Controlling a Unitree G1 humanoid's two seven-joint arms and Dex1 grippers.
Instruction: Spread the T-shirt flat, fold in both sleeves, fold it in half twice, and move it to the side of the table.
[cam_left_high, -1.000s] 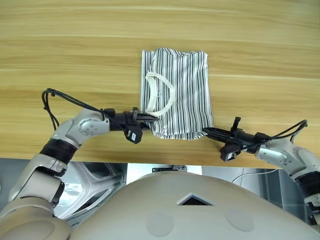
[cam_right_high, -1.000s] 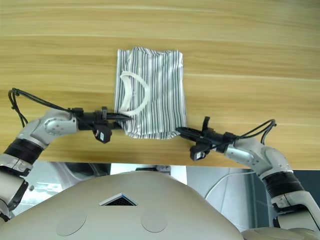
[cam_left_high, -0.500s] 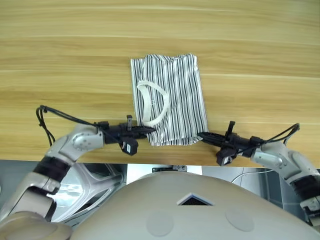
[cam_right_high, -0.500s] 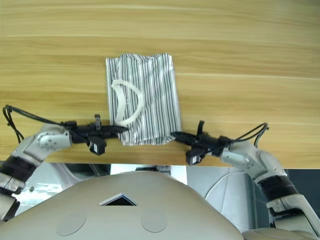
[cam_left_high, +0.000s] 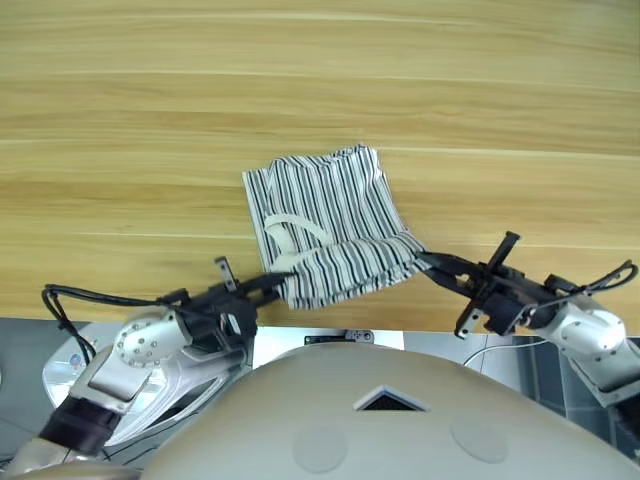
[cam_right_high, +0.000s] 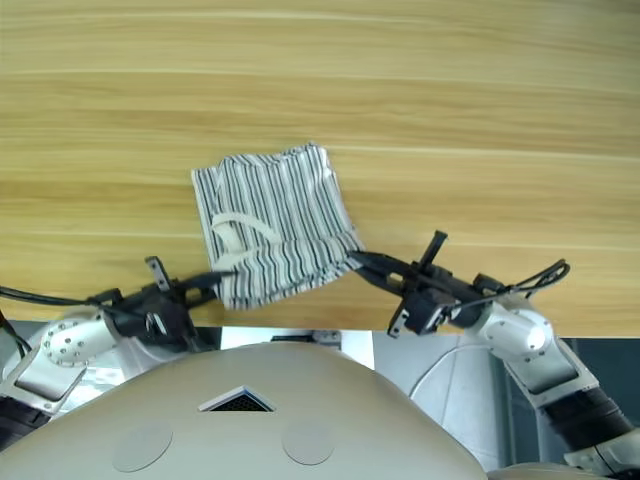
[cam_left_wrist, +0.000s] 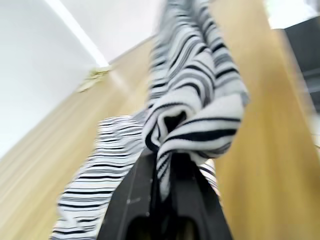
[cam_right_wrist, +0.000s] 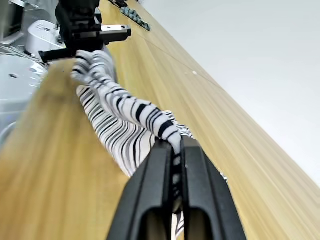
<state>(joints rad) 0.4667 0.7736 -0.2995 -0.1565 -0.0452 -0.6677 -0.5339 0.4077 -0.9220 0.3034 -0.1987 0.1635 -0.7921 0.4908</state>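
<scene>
- The left end effector (cam_left_high: 275, 284) sits at the desk's (cam_left_high: 140, 120) front edge, on the robot's left. Its two fingers are clenched on the near-left corner of the T-shirt (cam_left_high: 330, 210).
- In the left wrist view, the left end effector (cam_left_wrist: 164, 167) has a bunched fold of striped cloth pinched between its dark fingers. The rest of the cloth trails away from it over the wood.
- The T-shirt is black-and-white striped and folded into a narrow packet. It is close to the front edge of the desk, about midway between the two arms.
- Its far part lies on the wood, while its near edge is lifted and slung between the two end effectors.
- The white collar band (cam_left_high: 292, 224) shows on the left half of the packet, partly tucked under the raised fold.
- The right end effector (cam_left_high: 428, 260) is on the robot's right, just above the front edge of the desk. It grasps the near-right corner of the T-shirt.
- In the right wrist view, the right end effector (cam_right_wrist: 173, 145) has its fingers pressed together on a twisted ridge of stripes. That ridge runs across to the other end effector.
</scene>
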